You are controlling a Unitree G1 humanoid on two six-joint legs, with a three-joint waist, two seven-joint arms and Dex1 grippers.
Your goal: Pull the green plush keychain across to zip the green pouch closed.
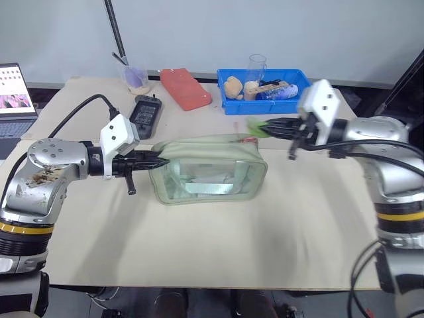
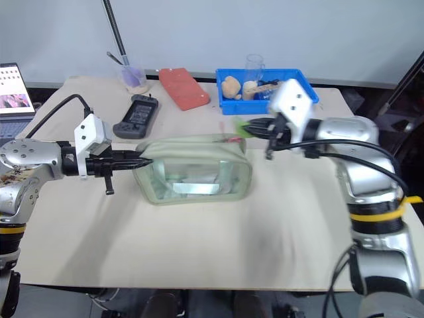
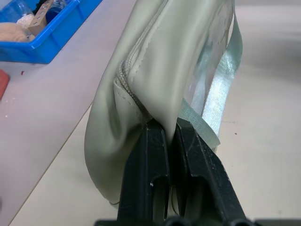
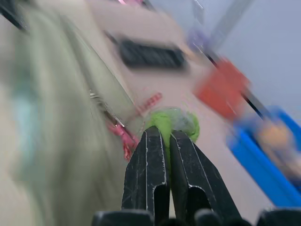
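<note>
The left tool pinches the green pouch end to keep it from sliding. The right tool squeezes the green plush keychain, so the zip can be pulled.

You can't make out the green plush keychain cleanly: it is a smeared lime blur at the tips of the right gripper, and its ring shape is lost. The pink cord beside it blurs into the green pouch, so where it meets the zipper pull is unclear. The pouch's left end fold disappears between the fingers of the left gripper. At the far left, a laptop is cut off by the edge. The items in the blue bin are too small to identify, possibly food-shaped toys.
</note>
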